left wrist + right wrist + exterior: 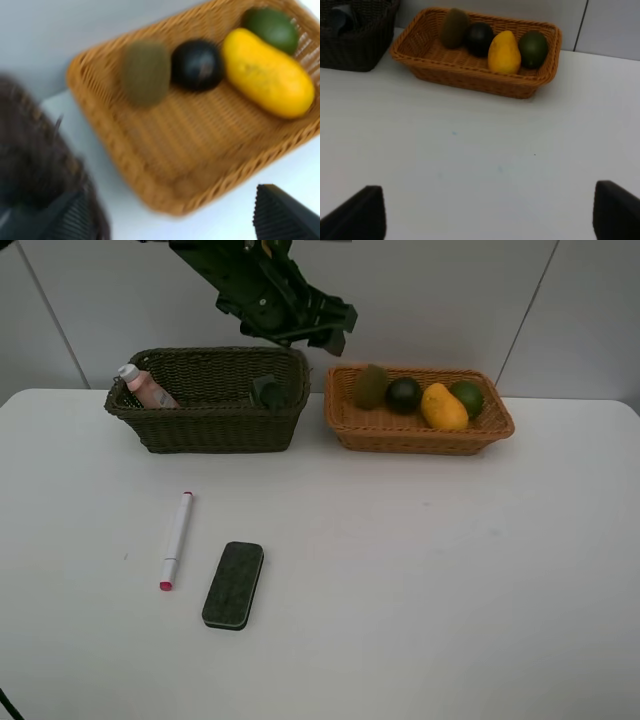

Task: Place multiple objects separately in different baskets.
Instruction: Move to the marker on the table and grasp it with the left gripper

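Exterior high view: toward the front-left of the white table [430,570] lie the flat, felt-faced black eraser [233,585] and the slim white marker [176,540], pink-tipped, side by side but apart. I'd judge both not yet sorted. Along the far edge stand two woven baskets. The deep dark basket [210,430] holds the pink bottle [148,388], leaning in its left corner, and the dark grey bottle [268,392]. The shallow orange basket [400,435] holds a row of fruit: fuzzy kiwi [370,387], glossy mangosteen [404,394], smooth mango [443,407], lime [467,397]. The left pincer [170,210] hangs over the baskets' neighbouring ends, jaws apart and empty. The right pincer [487,210], over bare table, is also spread wide and empty.
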You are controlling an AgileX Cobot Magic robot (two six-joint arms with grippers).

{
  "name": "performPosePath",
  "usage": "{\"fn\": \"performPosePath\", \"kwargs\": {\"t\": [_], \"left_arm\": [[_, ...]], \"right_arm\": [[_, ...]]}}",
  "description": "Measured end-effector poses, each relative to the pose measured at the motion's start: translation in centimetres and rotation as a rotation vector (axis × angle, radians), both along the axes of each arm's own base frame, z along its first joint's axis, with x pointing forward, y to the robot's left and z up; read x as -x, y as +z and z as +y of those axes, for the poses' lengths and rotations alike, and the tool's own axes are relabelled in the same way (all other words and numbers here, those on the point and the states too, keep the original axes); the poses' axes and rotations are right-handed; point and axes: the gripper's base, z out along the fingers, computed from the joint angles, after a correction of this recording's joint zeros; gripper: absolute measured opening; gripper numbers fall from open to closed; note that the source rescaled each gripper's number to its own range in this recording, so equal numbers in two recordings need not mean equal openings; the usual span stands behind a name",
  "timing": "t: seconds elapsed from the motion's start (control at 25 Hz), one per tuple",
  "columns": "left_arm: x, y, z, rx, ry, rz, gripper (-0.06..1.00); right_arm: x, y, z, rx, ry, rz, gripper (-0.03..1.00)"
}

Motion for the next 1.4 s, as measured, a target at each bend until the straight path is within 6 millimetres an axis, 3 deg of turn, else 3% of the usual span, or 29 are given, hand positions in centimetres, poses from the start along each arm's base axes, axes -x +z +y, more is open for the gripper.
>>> {"fn": "performPosePath", "kwargs": {"t": [0.32,0.52,0.96,1.2,1.4], "left_arm": [[4.9,-0.5,6.5,-0.006,0.146,0.117,0.86],[7.0,-2.9,9.9,-0.041,0.286,0.296,0.86],[7.7,-7.2,11.1,-0.239,0.407,0.526,0.86],[7.2,-10.5,11.3,-0.342,0.413,0.586,0.86],[6.6,-12.1,11.2,-0.356,0.4,0.575,0.86]], "right_arm": [[0.0,0.0,0.0,0.0,0.0,0.0,1.0],[0.0,0.0,0.0,0.0,0.0,0.0,1.0],[0.0,0.0,0.0,0.0,0.0,0.0,1.0],[0.0,0.0,0.0,0.0,0.0,0.0,1.0],[0.0,0.0,0.0,0.0,0.0,0.0,1.0]]}}
